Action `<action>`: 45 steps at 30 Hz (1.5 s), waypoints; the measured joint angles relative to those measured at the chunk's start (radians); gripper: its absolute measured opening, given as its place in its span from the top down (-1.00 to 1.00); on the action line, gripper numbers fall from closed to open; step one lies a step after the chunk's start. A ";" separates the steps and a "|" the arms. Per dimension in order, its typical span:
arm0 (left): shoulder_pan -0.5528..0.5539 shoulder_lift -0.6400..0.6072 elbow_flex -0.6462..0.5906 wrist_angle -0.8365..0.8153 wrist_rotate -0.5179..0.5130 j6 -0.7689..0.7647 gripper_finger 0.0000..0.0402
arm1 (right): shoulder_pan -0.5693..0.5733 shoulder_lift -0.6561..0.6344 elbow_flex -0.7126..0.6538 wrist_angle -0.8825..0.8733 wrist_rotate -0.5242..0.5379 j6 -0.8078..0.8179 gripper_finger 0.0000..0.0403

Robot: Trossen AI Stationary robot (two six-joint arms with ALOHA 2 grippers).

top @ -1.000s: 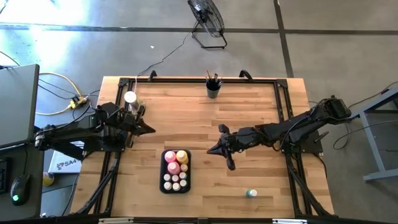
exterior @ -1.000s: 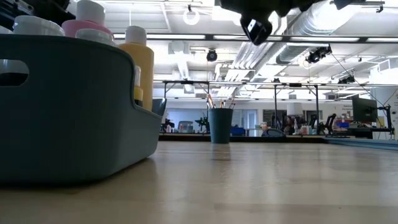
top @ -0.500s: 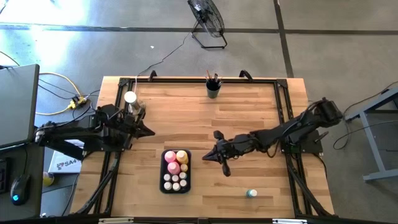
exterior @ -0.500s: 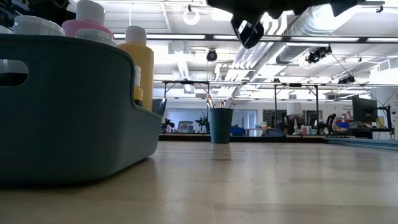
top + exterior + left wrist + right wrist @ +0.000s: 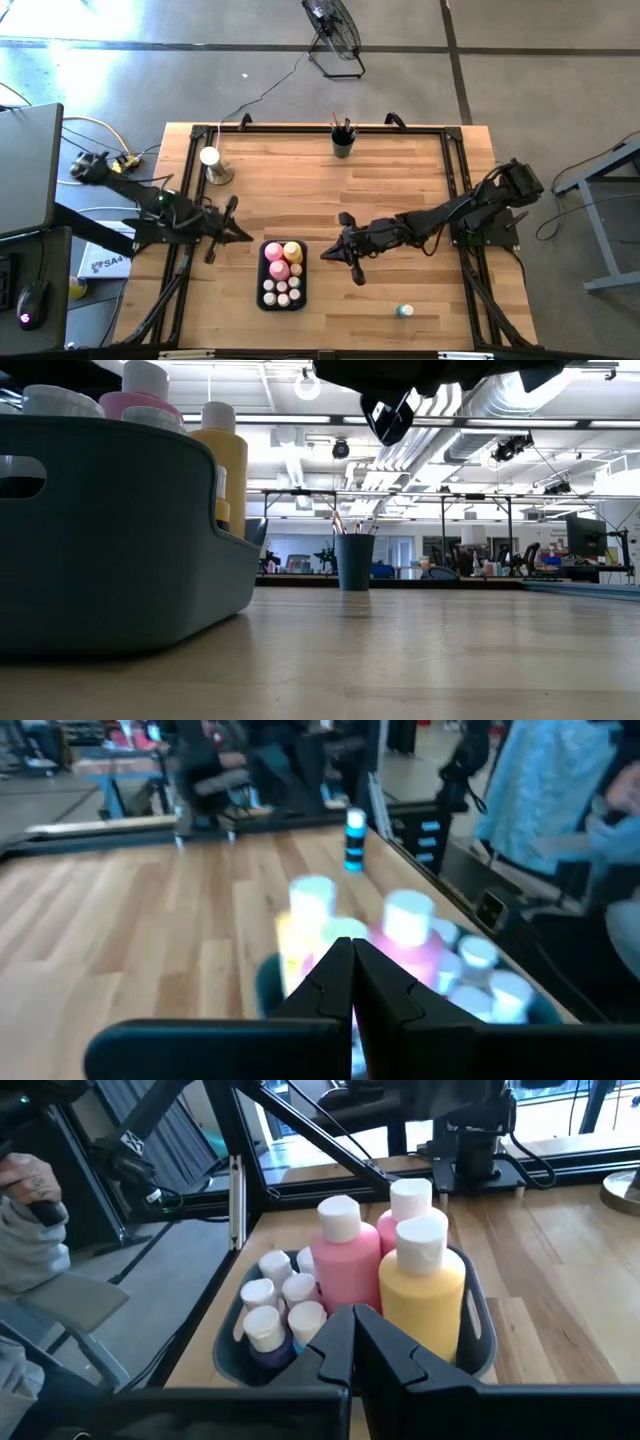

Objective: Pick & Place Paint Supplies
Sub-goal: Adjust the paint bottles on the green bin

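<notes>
In the grey tray stood pink and yellow squeeze bottles plus small bottles; both grippers were closed, empty.

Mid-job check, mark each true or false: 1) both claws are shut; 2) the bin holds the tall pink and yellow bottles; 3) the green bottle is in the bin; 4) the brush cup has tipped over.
1) True: left claw and right claw are shut, empty.
2) True: pink bottle and yellow bottle stand in the bin.
3) False: the green bottle lies on the table, apart.
4) False: the brush cup stands upright.
</notes>
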 joint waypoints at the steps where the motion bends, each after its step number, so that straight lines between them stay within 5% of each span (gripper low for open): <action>1: -0.038 0.020 0.000 0.005 -0.034 -0.008 1.00 | 0.002 0.000 0.000 0.000 0.000 0.000 0.99; 10: -0.278 0.225 0.000 0.108 -0.319 -0.141 1.00 | 0.043 0.000 0.000 0.014 0.081 0.000 0.99; 19: -0.401 0.366 0.015 0.226 -0.415 -0.164 1.00 | 0.084 0.021 0.035 0.013 0.151 -0.008 0.99; 31: -0.508 0.440 0.087 0.183 -0.479 -0.183 1.00 | 0.087 0.248 0.329 -0.216 0.124 -0.033 0.99; 45: -0.513 0.510 0.087 0.175 -0.526 -0.266 1.00 | 0.084 0.349 0.472 -0.384 0.211 -0.023 0.99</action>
